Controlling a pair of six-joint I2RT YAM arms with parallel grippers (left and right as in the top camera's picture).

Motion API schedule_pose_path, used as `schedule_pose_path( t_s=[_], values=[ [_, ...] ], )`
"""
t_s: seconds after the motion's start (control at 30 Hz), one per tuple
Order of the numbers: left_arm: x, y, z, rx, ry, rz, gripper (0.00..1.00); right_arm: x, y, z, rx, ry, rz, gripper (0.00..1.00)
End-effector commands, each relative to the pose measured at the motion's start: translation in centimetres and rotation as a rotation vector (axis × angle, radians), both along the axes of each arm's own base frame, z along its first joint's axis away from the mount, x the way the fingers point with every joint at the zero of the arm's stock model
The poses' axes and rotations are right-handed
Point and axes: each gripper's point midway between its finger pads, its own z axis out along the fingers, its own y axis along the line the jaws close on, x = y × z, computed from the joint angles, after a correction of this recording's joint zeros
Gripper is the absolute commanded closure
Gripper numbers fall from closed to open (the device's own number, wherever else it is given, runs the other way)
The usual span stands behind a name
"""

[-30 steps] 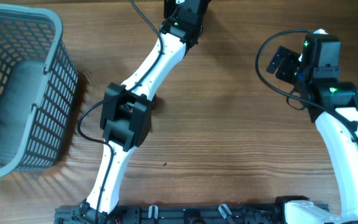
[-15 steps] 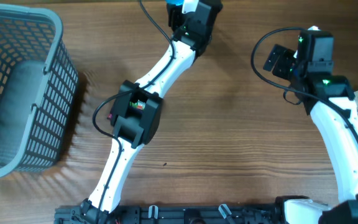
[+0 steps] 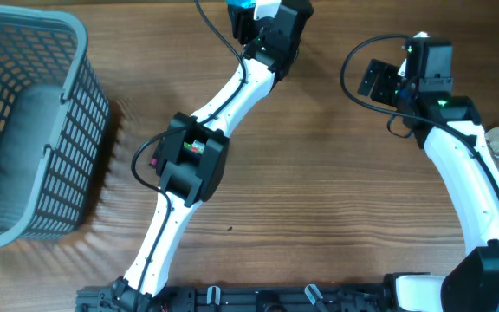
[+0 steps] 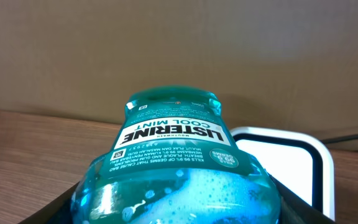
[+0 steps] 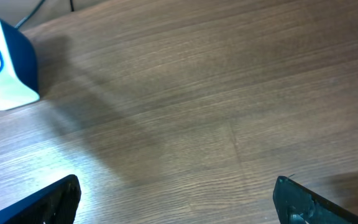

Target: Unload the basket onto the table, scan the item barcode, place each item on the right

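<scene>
Left arm [image 3: 223, 95] swinging rightward since earlier, left end effector [image 3: 254, 13] grasping mouthwash bottle [image 4: 173, 168] before scanner [image 4: 303, 162], right end effector [image 5: 176, 196] hovering released over counter [image 5: 229, 93]

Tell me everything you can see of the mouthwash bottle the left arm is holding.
The mouthwash bottle is clear teal plastic with blue-green liquid foaming inside. Its teal label reads Listerine Cool Mint on a white band and appears upside down in the wrist view. The bottle is gripped in the left end effector, above the wooden table's far side. A white scanner sits just behind it.
</scene>
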Motion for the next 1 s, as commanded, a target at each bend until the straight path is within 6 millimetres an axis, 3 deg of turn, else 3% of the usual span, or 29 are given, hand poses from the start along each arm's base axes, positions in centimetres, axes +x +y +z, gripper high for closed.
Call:
schedule_pose_path(
  t_s=[0.0, 0.1, 0.43, 0.7, 0.97],
  values=[
    [-0.4, -0.4, -0.6, 0.024, -0.017, 0.036, 0.82, 0.0, 0.8, -0.6, 0.013, 0.007, 0.044, 0.00],
    [-0.7, -1.1, -1.3, 0.030, -0.007, 0.025, 0.82, 0.1, 0.8, -0.5, 0.013, 0.003, 0.044, 0.00],
    [-0.8, -1.7, -1.2, 0.024, -0.016, 0.017, 0.82, 0.1, 0.8, -0.5, 0.001, 0.003, 0.058, 0.00],
    [-1.3, -3.3, -1.0, 0.015, -0.028, -0.008, 0.82, 0.2, 0.8, -0.4, -0.012, -0.003, 0.071, 0.00],
    [-1.3, -3.5, -1.6, 0.000, -0.030, -0.008, 0.81, 0.3, 0.8, -0.3, -0.022, -0.005, 0.082, 0.00]
  ],
)
